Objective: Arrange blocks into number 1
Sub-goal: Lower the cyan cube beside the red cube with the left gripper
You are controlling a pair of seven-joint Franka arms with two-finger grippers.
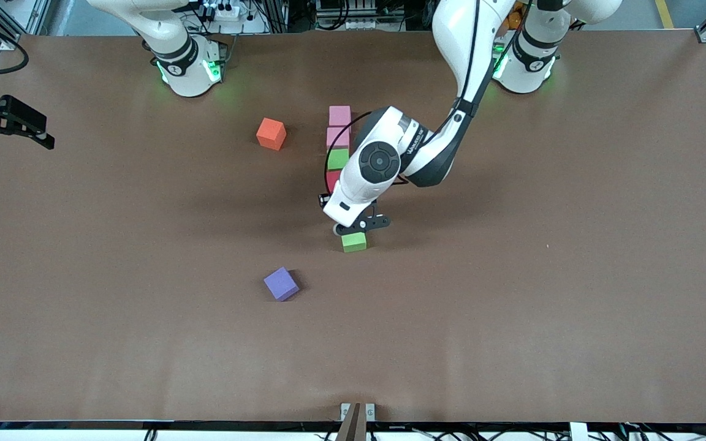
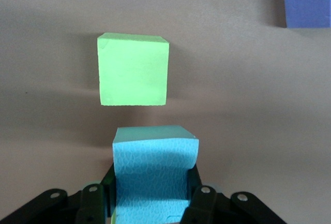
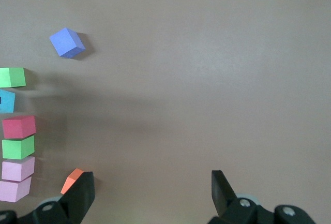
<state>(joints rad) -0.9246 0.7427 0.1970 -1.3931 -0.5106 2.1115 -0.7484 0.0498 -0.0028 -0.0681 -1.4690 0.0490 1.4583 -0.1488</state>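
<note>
You have a brown table [image 1: 573,306] with a mid-table column of pink [image 1: 339,114], pink [image 1: 337,137], green [image 1: 337,158] and red [image 1: 331,179] blocks, another green block [image 1: 353,242] a little past the red one, plus loose orange [image 1: 271,133] and purple [image 1: 280,283] blocks.

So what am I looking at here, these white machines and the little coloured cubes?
Two robot arms stand at a brown table. One picture looks down from across the table; the other two come from cameras on each arm's wrist. The left gripper is shut on a blue block, low beside a green block in a row with red, green and two pink blocks. Orange and purple blocks lie apart. The right gripper waits, open, at its end of the table.
</note>
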